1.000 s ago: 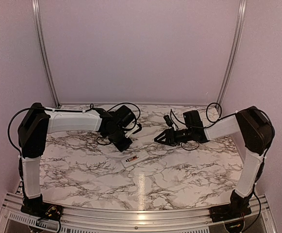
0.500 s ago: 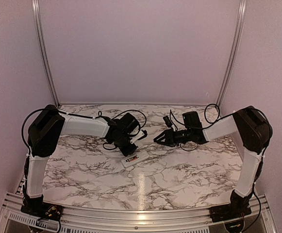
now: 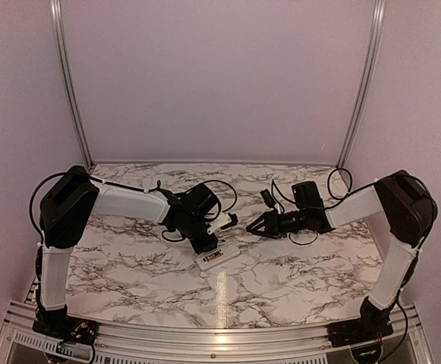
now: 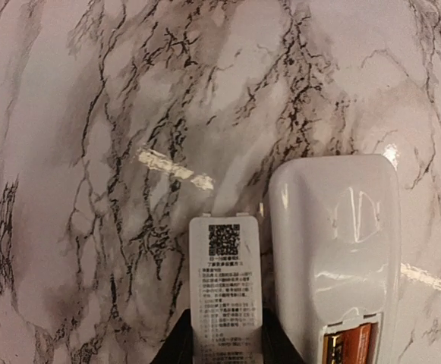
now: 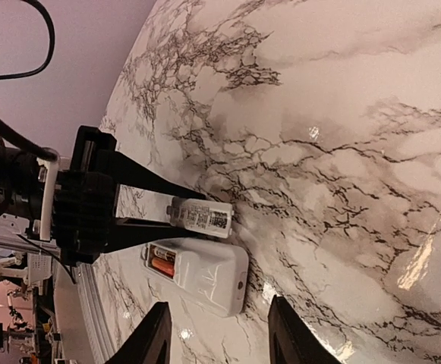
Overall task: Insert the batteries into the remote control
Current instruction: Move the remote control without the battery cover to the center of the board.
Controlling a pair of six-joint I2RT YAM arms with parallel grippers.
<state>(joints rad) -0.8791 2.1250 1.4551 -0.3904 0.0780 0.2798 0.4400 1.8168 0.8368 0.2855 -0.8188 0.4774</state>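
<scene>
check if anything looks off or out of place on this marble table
The small white rectangular plastic remote control lies face down with its battery recess uncovered, coppery-orange batteries showing. Its white labelled plastic cover is off, pinched in the left gripper beside it. Nothing looks spilled or damaged.

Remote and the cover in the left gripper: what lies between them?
Only a narrow strip of bare table separates remote and cover, seen in the left wrist view.

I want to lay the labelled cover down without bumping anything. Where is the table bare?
The table is bare between the remote control and the arm bases, and along the back wall. The middle is crowded: left gripper holding the cover, remote control and right gripper sit close together.
</scene>
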